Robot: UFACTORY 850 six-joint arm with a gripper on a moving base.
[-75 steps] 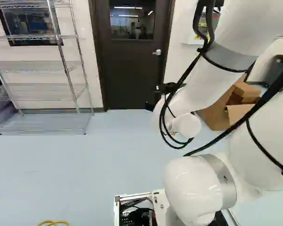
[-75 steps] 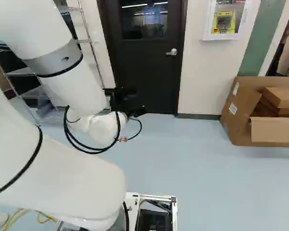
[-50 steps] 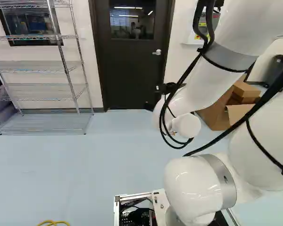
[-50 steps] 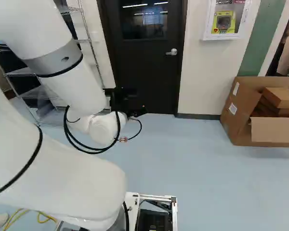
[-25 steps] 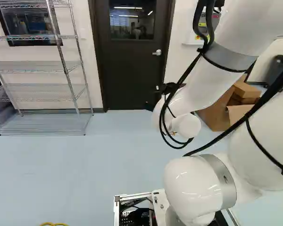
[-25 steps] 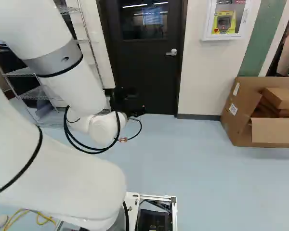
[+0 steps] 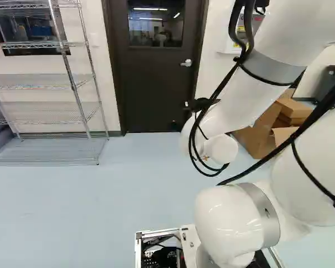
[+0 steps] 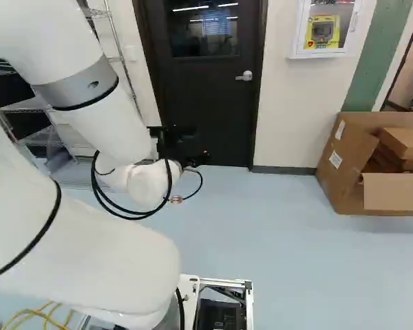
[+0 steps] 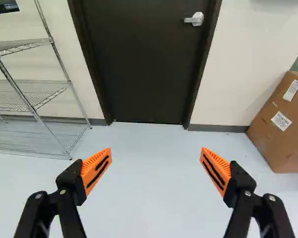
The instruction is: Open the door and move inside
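In the right base view the black gripper (image 8: pixel 186 146) shows dark in front of the lower part of the door, at the end of my arm. Seen from the wrist, the gripper (image 9: pixel 155 154) stands wide open with only floor between its orange pads. A dark door (image 9: pixel 144 59), closed in its frame, stands ahead of it and some way off. The silver lever handle (image 9: pixel 194 19) sits near the door's edge on the cardboard box's side, touched by nothing; it also shows in the left base view as a handle (image 7: pixel 186 63). A window (image 7: pixel 155 25) fills the door's upper part.
A wire shelf rack (image 7: pixel 44 111) stands against the wall on one side of the door. On the other side are an open cardboard box (image 8: pixel 399 192) and a wall cabinet (image 8: pixel 325 29) with a yellow device. Yellow cable (image 8: pixel 36 315) lies on the floor beside the base.
The base has moved a little: rack, door bottom and box have shifted slightly in the base views. My arm holds the same pose against its lowest joint.
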